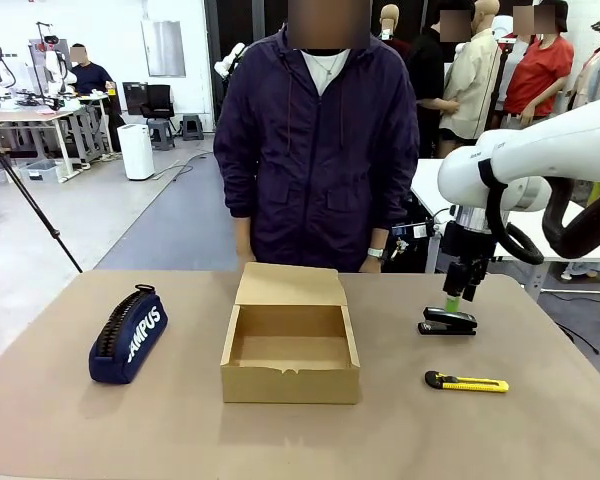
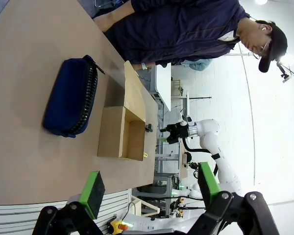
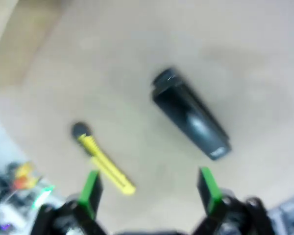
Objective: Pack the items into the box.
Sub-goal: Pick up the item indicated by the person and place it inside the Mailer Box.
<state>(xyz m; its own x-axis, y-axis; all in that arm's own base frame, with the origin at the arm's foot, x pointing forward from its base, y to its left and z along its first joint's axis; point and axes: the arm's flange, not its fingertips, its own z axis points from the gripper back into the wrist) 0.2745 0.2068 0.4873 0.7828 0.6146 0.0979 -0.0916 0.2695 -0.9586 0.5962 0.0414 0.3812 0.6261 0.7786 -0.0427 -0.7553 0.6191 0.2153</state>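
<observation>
The open brown box (image 1: 291, 350) sits mid-table, empty, with its lid flap raised toward the person; the left wrist view shows the box (image 2: 121, 133) too. A navy pencil case (image 1: 128, 333) marked CAMPUS lies to its left, and appears as the pencil case (image 2: 71, 97) from the left wrist. Right of the box lie a black stapler (image 1: 447, 321) and a yellow-and-black utility knife (image 1: 467, 382). My right gripper (image 1: 462, 293) hangs open just above the stapler (image 3: 190, 114), with the knife (image 3: 104, 162) beside it. My left gripper (image 2: 151, 187) is open, high above the table.
A person in a dark jacket (image 1: 320, 150) stands at the far table edge right behind the box, hands near the lid. Bare tabletop (image 1: 310, 440) lies in front of the box.
</observation>
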